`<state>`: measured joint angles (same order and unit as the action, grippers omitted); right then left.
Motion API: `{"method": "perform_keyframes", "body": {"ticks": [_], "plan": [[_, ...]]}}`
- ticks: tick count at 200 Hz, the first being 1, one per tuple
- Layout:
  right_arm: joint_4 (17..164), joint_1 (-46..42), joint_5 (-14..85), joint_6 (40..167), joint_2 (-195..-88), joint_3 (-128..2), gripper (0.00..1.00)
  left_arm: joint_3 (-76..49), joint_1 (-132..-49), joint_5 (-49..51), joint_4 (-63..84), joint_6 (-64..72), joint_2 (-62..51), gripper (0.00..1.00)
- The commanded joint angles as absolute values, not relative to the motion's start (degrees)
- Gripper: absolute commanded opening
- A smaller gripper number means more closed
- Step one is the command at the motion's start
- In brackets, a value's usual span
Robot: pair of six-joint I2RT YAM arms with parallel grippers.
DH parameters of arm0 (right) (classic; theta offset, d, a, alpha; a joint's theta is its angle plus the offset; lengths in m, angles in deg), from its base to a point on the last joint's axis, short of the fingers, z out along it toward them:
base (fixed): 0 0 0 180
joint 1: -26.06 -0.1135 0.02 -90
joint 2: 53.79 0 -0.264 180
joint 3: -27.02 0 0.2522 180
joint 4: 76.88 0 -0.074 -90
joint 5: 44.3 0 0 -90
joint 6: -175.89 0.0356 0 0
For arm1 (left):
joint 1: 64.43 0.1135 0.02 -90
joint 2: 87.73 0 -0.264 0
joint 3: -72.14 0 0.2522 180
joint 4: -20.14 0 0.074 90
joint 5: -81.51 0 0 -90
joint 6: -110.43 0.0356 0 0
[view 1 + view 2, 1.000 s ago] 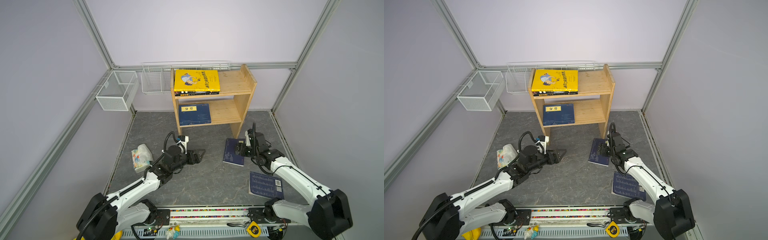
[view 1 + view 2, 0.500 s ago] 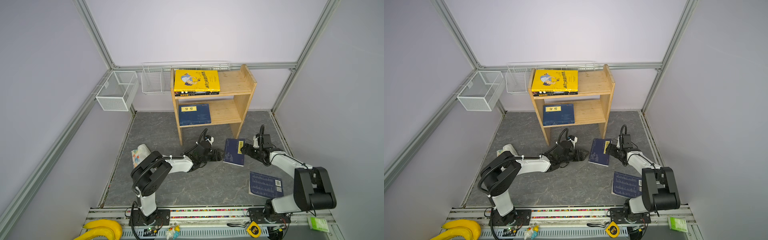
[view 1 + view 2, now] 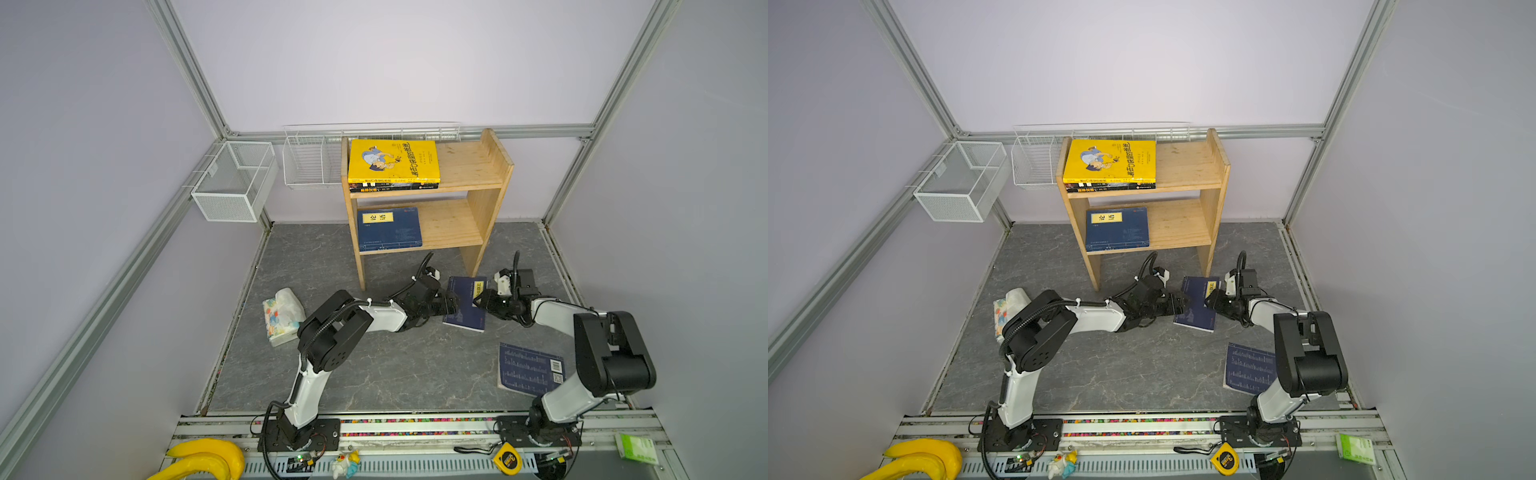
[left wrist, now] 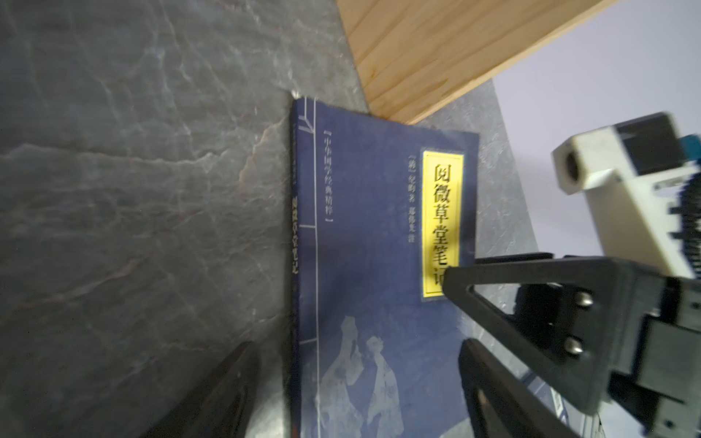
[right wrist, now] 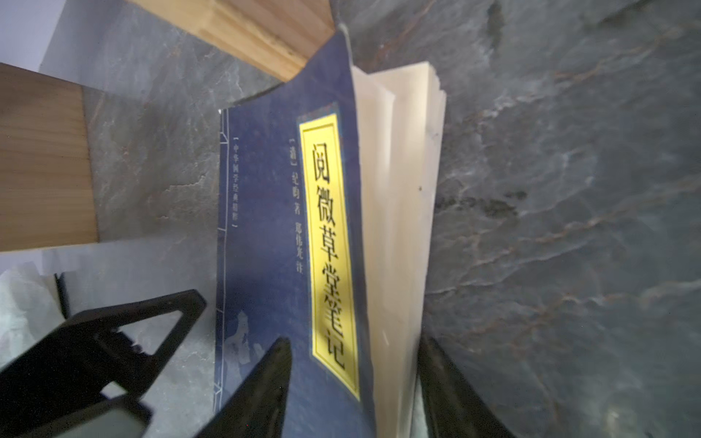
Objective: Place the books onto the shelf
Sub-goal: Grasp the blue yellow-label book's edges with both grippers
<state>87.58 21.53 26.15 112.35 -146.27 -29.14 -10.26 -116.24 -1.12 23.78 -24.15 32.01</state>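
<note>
A navy book (image 3: 464, 307) with a yellow title label lies on the floor in front of the pine shelf (image 3: 487, 216). My right gripper (image 5: 360, 379) is closing on its page edge, one finger on the cover and the other under the fanned pages, so that edge is raised. At the spine side my left gripper (image 4: 352, 379) is open, one finger on the floor and one over the cover. A second navy book (image 3: 530, 370) lies face down near the right arm's base. The top tier holds a yellow book (image 3: 392, 160) on black ones, the lower tier a navy book (image 3: 388, 228).
A tissue pack (image 3: 282, 316) lies on the floor to the left. Two white wire baskets (image 3: 232, 183) (image 3: 311, 162) hang on the back left. A toy banana (image 3: 203, 457), a tape measure (image 3: 509, 459) and a green packet (image 3: 636, 446) sit along the front rail.
The left arm has stretched right to the book's spine side. The right gripper has dropped to the page edge and is closing on it, tipping that edge up.
</note>
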Motion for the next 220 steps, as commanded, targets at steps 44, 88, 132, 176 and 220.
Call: {"method": "perform_keyframes", "body": {"ticks": [44, 88, 132, 176, 220], "plan": [[90.2, 21.0, 19.1, 114.6, -141.5, -27.4, 0.42, -12.6, -116.6, 2.7, 25.3, -28.9, 36.1, 0.82], [90.8, 20.3, 18.4, 115.4, -143.6, -27.5, 0.41, -12.1, -116.6, 2.8, 26.0, -29.1, 35.2, 0.83], [84.7, 19.8, 26.7, 115.8, -143.2, -29.0, 0.44, -11.1, -116.5, 2.3, 27.0, -29.9, 34.5, 0.83], [82.0, 19.5, 31.0, 114.3, -136.2, -27.7, 0.45, -11.2, -116.5, 2.4, 26.7, -29.9, 34.7, 0.83], [82.3, 18.7, 28.4, 113.4, -139.1, -29.0, 0.44, -11.1, -116.4, 2.6, 27.3, -30.4, 34.6, 0.82]]}}
